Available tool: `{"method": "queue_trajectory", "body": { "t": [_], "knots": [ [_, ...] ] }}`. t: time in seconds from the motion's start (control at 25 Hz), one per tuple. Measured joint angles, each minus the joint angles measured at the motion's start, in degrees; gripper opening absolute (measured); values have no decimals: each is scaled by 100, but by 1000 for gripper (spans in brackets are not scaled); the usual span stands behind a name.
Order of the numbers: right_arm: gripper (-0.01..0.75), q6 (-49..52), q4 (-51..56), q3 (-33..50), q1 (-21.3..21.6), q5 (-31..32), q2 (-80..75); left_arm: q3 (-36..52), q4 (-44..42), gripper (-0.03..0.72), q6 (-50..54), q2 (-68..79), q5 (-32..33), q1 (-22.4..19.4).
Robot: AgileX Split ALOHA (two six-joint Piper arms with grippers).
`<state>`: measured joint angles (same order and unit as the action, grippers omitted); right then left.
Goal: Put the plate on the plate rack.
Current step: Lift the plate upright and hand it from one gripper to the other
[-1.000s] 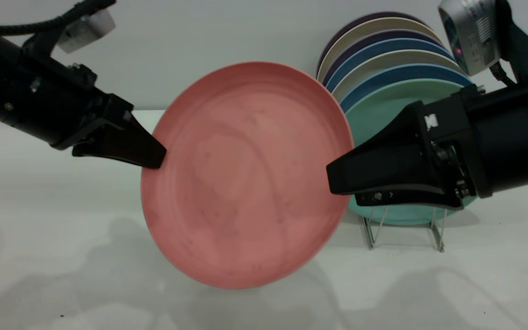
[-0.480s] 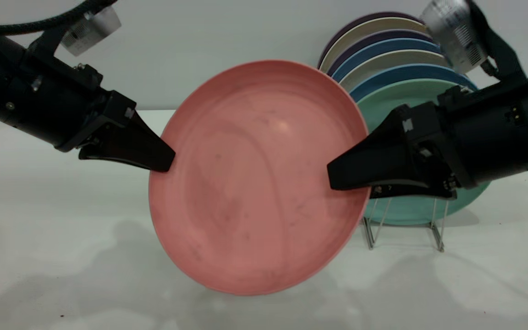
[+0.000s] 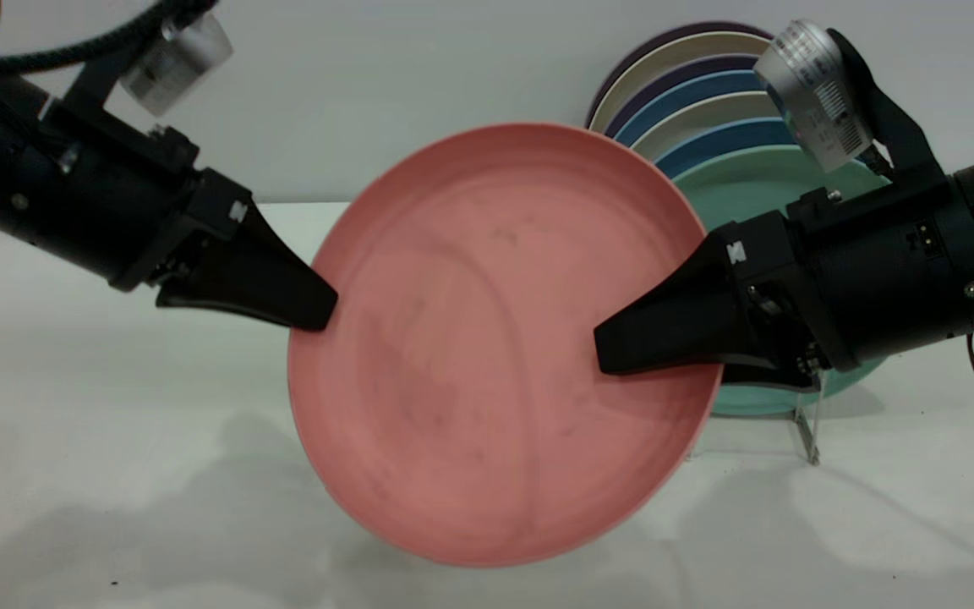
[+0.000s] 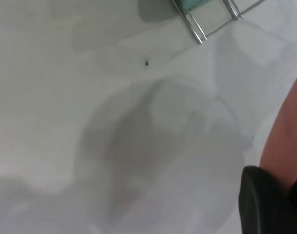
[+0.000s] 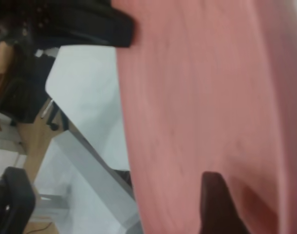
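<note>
From outside, the left gripper [image 3: 314, 315] pinched one rim and the right gripper [image 3: 614, 355] was closing on the opposite rim of the plate [image 3: 487, 355], held upright in the air between them, the plate rack [image 3: 807, 431] below the right gripper. In the left wrist view, a fingertip [image 4: 265, 202] clamped the rim. In the right wrist view, the plate filled the right side of the frame.

Even bright light; soft shadows on table [image 3: 115, 474]; wrist views blurred.

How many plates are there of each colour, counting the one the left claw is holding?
Pink plate, gripped at its edge by the left gripper, with the right gripper closing on it: 1
Teal plate, front of the rack: 1
Blue plates: 2
Beige plates: 2
Purple plates: 2
Total: 8
</note>
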<state>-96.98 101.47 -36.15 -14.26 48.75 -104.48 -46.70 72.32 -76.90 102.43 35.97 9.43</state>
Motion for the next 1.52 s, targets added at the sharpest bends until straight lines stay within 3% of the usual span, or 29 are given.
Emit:
{"method": "queue_trajectory", "body": {
  "t": [0.2,0.36,0.72,0.88,1.24,1.36,1.52],
  "knots": [
    [262,0,0,0,0,301,0,0,5,18,-83,372,232,0],
    [182,48,0,0,0,160,-7,0,72,18,-251,425,265,0],
    [172,86,25,0,5,51,-9,0,375,47,-431,425,315,-5],
    [97,86,26,0,4,-44,-13,0,639,139,-431,425,656,0],
    [97,-147,-102,0,0,-1,-13,-19,742,492,-398,233,675,0],
    [97,-288,-158,0,0,-127,-13,-19,728,546,-262,15,594,-66],
    [97,-327,-366,0,95,-257,-13,-19,564,555,51,-185,526,-505]
  ]
}}
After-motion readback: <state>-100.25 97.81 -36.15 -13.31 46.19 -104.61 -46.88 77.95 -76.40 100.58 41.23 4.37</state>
